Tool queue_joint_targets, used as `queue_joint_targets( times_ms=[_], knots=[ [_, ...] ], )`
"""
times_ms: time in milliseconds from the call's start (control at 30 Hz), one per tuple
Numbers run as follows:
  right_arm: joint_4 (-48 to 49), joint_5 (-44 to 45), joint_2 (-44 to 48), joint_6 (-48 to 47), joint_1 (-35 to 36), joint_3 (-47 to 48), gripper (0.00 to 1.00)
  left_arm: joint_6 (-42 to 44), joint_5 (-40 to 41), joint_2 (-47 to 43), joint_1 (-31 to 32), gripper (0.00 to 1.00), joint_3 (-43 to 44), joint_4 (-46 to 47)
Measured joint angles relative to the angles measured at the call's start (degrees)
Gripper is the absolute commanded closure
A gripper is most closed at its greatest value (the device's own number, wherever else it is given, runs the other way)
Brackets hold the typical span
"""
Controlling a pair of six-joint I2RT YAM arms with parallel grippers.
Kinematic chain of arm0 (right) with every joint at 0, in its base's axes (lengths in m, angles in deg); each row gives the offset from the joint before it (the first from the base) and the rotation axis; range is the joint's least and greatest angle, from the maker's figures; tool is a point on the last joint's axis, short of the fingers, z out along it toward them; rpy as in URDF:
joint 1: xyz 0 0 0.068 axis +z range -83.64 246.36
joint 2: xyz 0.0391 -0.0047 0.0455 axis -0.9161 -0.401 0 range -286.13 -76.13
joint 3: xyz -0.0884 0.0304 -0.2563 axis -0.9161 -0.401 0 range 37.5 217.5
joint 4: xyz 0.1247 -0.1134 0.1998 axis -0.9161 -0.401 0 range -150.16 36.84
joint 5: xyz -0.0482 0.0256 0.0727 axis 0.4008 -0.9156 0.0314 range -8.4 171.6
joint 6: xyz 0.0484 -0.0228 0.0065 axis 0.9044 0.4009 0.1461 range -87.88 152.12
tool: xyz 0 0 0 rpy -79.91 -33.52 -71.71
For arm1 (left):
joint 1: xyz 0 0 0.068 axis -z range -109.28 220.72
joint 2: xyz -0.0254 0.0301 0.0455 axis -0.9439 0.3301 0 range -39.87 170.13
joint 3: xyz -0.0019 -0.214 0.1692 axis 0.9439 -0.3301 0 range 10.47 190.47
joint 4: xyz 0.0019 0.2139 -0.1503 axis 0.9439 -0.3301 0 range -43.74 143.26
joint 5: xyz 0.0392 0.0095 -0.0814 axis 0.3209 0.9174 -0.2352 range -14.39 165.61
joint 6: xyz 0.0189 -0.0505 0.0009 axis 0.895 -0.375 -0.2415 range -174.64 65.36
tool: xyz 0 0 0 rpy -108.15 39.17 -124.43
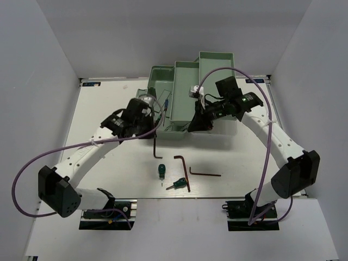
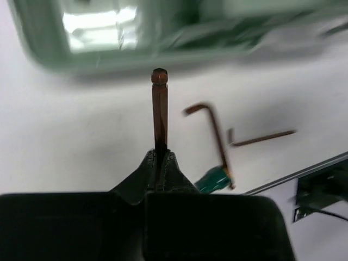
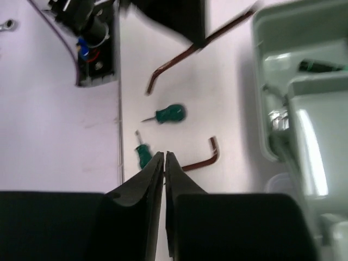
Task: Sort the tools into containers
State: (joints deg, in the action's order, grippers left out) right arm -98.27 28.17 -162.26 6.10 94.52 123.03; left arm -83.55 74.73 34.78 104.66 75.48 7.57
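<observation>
My left gripper (image 1: 151, 129) is shut on a dark reddish-brown hex key (image 1: 155, 147), held just in front of the pale green toolbox (image 1: 163, 73); in the left wrist view the key (image 2: 159, 106) sticks out past my shut jaws (image 2: 160, 152). My right gripper (image 1: 191, 128) is shut and empty at the toolbox's front edge, fingertips together (image 3: 164, 154). Two more hex keys (image 1: 183, 168) (image 1: 205, 174) and two green-handled screwdrivers (image 1: 160, 171) (image 1: 176, 184) lie on the table in front. A thin blue-handled tool (image 1: 165, 103) lies in the toolbox.
The toolbox's upper trays (image 1: 216, 62) are swung open at the back right. The table's front edge (image 1: 179, 197) runs just past the screwdrivers. White walls stand on both sides. Purple cables loop off both arms.
</observation>
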Motion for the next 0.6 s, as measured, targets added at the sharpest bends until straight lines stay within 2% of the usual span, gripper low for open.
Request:
queue_joint_targets(
  times_ms=[33, 200, 433, 500, 567, 600],
  knots=[
    [-1.3, -0.3, 0.7, -1.6, 0.0, -1.1, 1.0, 0.6, -0.3, 0.2, -0.2, 1.0, 2.6, 0.7],
    [-4.7, 0.7, 4.1, -6.1, 0.0, -8.4, 1.0, 2.5, -1.2, 5.1, -0.8, 1.0, 12.9, 5.4],
    [-5.6, 4.6, 12.1, -8.6, 0.0, -17.6, 1.0, 3.6, 0.7, 22.9, -1.4, 1.0, 29.9, 11.1],
    [-5.4, 5.5, 14.4, -9.0, 0.0, -19.7, 0.94, 3.7, 1.2, 26.3, -1.5, 1.0, 33.7, 11.6],
    [-4.8, 6.6, 16.1, -9.0, 0.1, -22.3, 0.92, 4.1, 2.0, 28.8, -1.6, 1.0, 37.2, 11.6],
    [-4.5, 7.4, 16.6, -9.0, 0.2, -23.7, 0.86, 4.2, 2.2, 30.6, -1.6, 1.0, 39.7, 11.8]
  ],
)
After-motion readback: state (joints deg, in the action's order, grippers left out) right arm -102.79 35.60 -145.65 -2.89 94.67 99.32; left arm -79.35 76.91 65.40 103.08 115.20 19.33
